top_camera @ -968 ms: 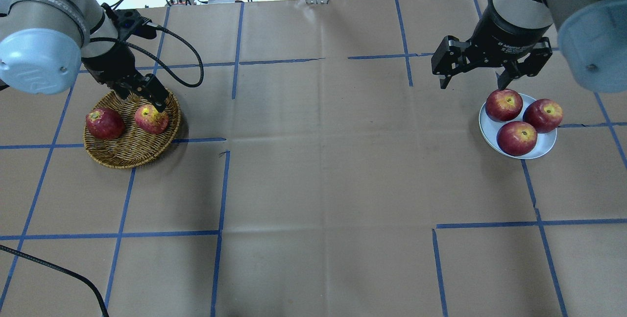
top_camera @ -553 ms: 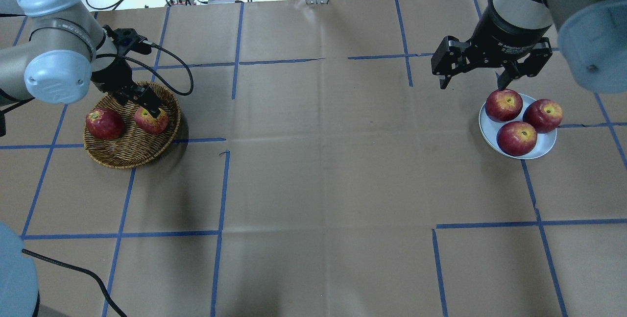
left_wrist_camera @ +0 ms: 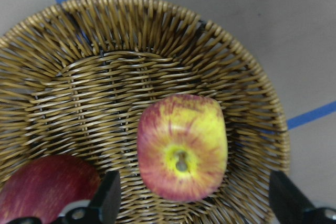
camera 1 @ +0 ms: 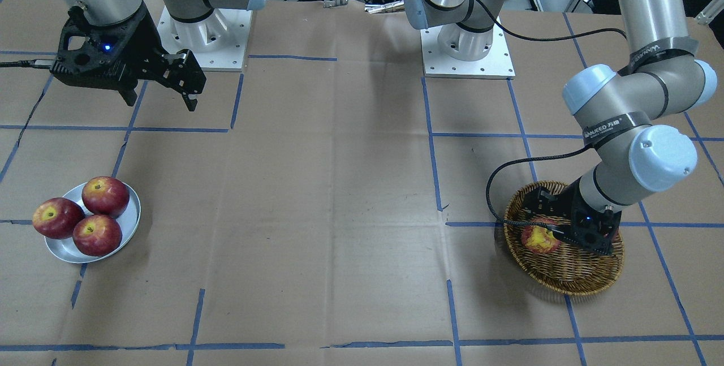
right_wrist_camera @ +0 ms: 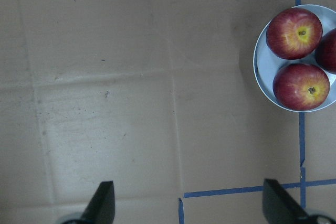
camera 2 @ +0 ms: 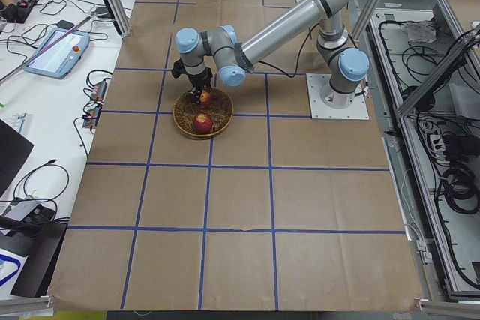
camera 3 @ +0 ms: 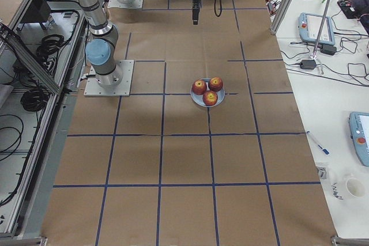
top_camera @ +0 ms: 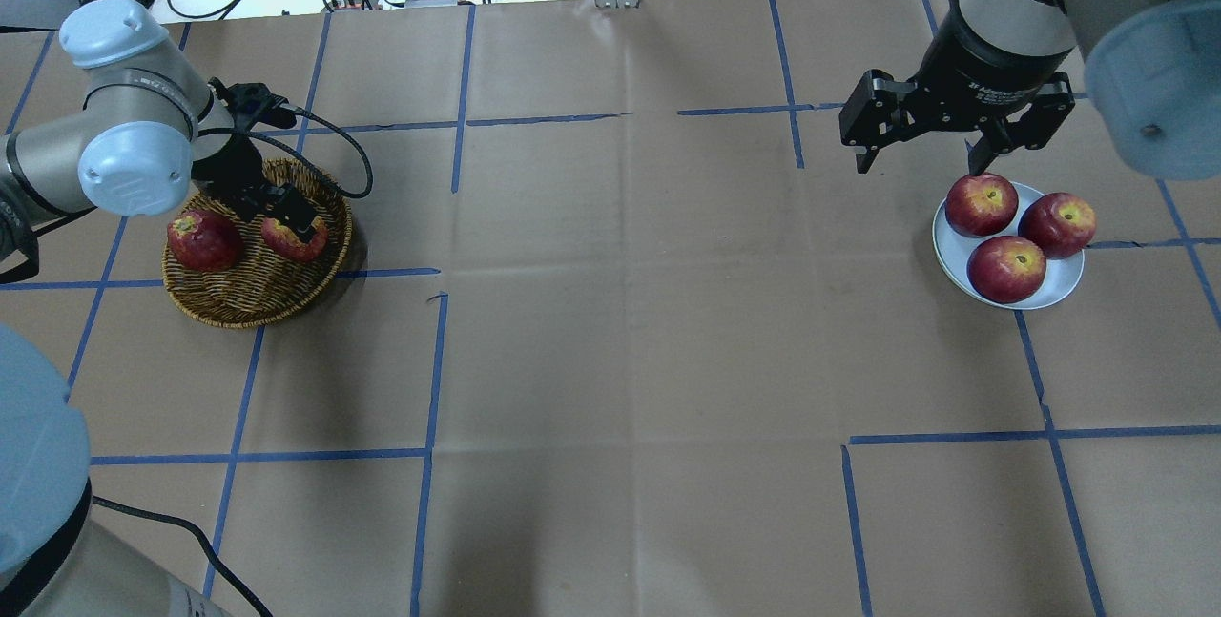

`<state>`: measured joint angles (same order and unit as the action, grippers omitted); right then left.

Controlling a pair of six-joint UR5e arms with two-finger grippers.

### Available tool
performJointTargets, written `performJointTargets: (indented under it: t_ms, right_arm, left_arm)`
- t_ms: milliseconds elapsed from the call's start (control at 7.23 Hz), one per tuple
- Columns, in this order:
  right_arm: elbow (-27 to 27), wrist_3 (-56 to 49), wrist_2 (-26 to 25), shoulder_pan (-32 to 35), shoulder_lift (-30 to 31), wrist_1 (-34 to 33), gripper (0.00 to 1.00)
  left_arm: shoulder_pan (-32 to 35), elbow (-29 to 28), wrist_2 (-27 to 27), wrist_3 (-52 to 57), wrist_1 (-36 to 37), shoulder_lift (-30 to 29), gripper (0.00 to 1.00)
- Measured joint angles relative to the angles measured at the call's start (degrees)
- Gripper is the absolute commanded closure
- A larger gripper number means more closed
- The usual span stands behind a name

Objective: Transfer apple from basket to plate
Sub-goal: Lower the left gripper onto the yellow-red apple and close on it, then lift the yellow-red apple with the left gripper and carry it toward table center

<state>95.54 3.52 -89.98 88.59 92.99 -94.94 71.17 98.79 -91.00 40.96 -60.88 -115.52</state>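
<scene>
The yellow apple with red streaks [left_wrist_camera: 182, 148] lies in the wicker basket [top_camera: 248, 298], on its right side in the overhead view [top_camera: 294, 237]. My left gripper [top_camera: 286, 216] is still above the basket, right over this apple. In the left wrist view its fingers [left_wrist_camera: 110, 203] stand wide apart on both sides of the apple, open and not touching it. The silver plate [top_camera: 1059, 288] sits at the far right and holds three red apples. My right gripper [top_camera: 920, 159] hangs open and empty above the table, just behind and left of the plate.
A dark-red apple [top_camera: 202, 240] lies in the basket's left side, close to my left gripper. The left arm's cable [top_camera: 343, 150] loops over the basket's far rim. Blue tape lines cross the brown paper table cover [top_camera: 630, 312]. In the front view the basket [camera 1: 565, 278] is at the right.
My left arm has swung and lowered, bringing its open gripper down toward the yellow-red apple in the basket. The right arm and the apples have not moved.
</scene>
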Motion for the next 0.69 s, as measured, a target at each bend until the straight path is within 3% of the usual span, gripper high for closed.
performJointTargets:
  t_ms: [277,415,691]
  right_arm:
    - [0.00,0.00,0.00,0.00,-0.01,-0.04,0.00]
    - [0.00,0.00,-0.01,0.00,-0.01,-0.01,0.00]
    - [0.00,0.00,-0.02,0.00,0.00,0.01,0.00]
  left_arm:
    - [-0.19,-0.19,0.27,-0.16,1.32,-1.73,0.64]
    - [-0.09,-0.35,0.21,-0.33,1.38,-1.82,0.72]
    - [0.97,-1.17,-0.08,-1.44,-0.16,-0.20,0.75]
